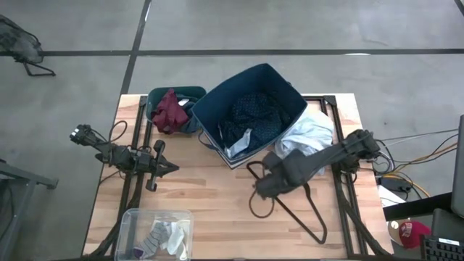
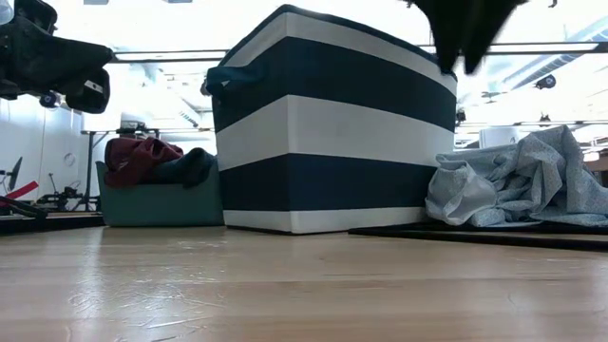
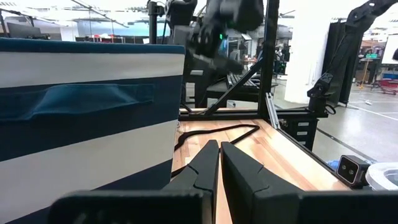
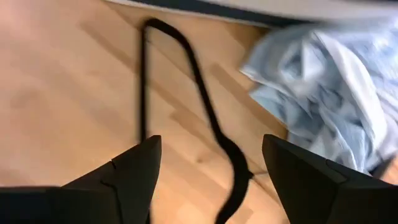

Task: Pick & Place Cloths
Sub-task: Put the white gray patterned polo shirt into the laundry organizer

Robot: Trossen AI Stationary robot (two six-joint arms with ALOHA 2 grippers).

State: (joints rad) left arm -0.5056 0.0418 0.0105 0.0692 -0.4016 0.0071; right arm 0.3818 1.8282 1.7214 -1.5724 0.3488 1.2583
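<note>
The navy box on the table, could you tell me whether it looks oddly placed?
Yes: the box sits turned askew to the table edges, and a pale shirt lies crumpled on the table beside it, not inside.

Grey concrete floor [image 1: 290,25] with dark seams, wooden table [image 1: 210,196], bright workshop behind

Navy dotted shirt [image 1: 254,116] in fabric box [image 1: 210,109], right tool [image 1: 262,187] over hanger [image 1: 290,206]

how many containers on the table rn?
3. Striped navy box at back centre, holding dotted shirt; teal bin left of it, holding maroon piece; clear tub at front left with socks. None seems hidden.
</note>
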